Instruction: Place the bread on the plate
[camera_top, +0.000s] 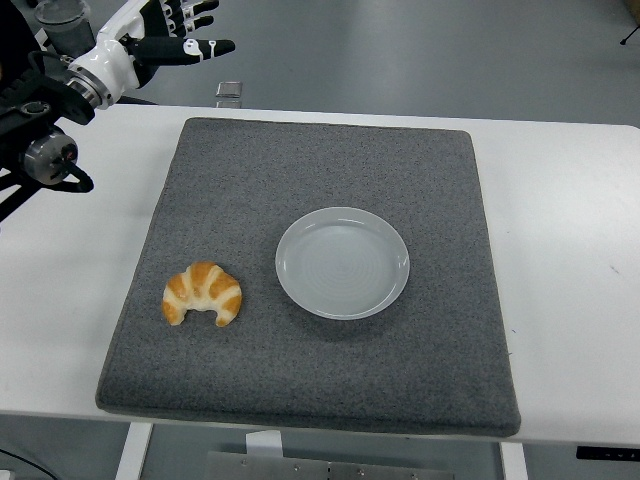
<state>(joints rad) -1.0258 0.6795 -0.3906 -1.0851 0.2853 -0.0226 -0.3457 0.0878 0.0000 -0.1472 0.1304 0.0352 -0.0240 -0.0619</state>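
Looking down over the table (570, 200), I see the bread (203, 293), a golden croissant, lying on the grey mat (320, 170) near its left edge, toward the front. Its two tips point to the near side and its curved back points away from me. The plate (343, 262) is white and round, and it sits close to the middle of the mat, to the right of the bread; the two do not touch, a strip of bare mat is between them. Nothing lies in the plate. My left hand (165, 30) is at the top left corner of the view, above the far left part of the table and well apart from the bread. Its fingers (200, 46) are stretched out and pointing to the right, a little spread, and they hold nothing. The white wrist and the black arm (40, 130) behind it come in from the left edge. I cannot see the right arm at all in this view. Beyond the far edge of the table, just past the mat's left corner, a small grey square thing (230, 89) is on the floor; I cannot tell what it is. At the top left corner a dark container (62, 12) shows partly, cut by the frame.
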